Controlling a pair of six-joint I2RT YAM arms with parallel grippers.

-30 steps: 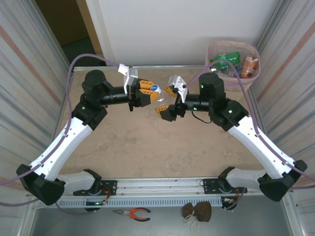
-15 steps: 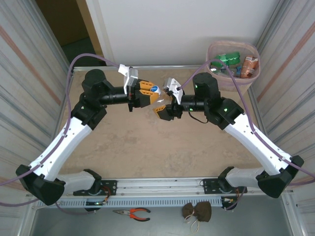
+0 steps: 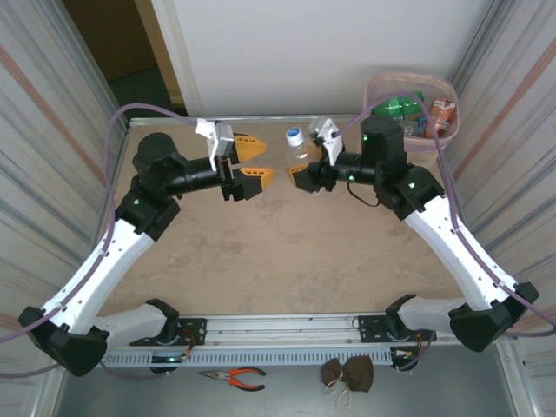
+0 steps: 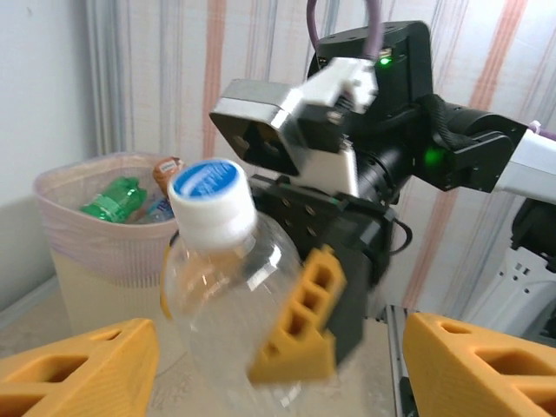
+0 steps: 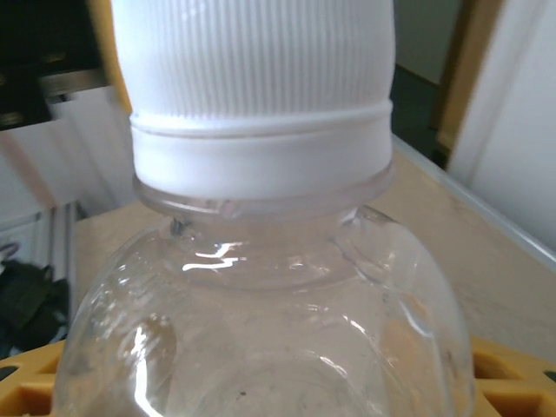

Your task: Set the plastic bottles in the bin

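Left of the bin (image 3: 372, 94), above the desk (image 3: 261, 252), a clear white-capped bottle (image 3: 298, 149) sits clamped in right jaws by its rounded body; left jaws stand apart, further left, holding nothing. Likely empty: light, thin-walled, slick, crushable. Grip the stiffer shoulder gently.
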